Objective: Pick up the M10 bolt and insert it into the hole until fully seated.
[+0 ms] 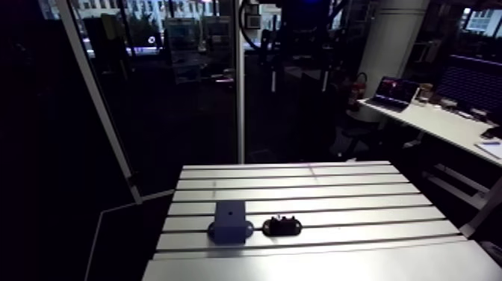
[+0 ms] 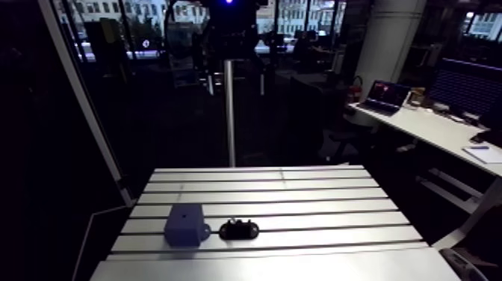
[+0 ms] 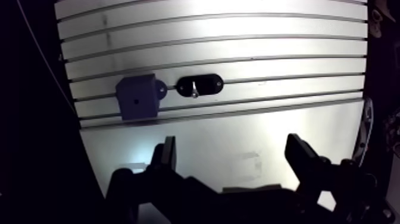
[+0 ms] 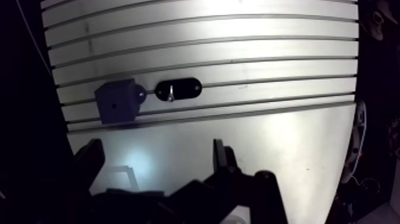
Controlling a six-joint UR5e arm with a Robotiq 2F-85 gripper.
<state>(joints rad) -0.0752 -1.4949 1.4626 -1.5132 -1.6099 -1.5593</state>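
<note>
The fingers (image 3: 300, 152) stand wide apart with nothing between them, only bare metal showing in the gap. They hang over the smooth, unslotted strip of the tabletop (image 3: 238, 36).

Ahead of them, past the first slot, sits a blue block (image 3: 138, 98). It is well apart from the fingers and off to one side of the gap. Everything else is easiest to place from this block. A small dark hole (image 3: 136, 100) shows in the middle of the block's upper face, and nothing is in it. A rounded lug sticks out from the block's side.

Just beside that lug lies a black oval holder (image 3: 200, 85), in line with the block along the slots. The views do not show whether the holder's end touches the lug. The M10 bolt (image 3: 193, 89) rests in this holder as a small pale metal piece near its middle. It is close beside the block but outside it, and clear of the fingers.

In the arm view the block and holder sit side by side toward the near edge of the tabletop. The remaining slotted rows stretch away beyond the block.
</note>
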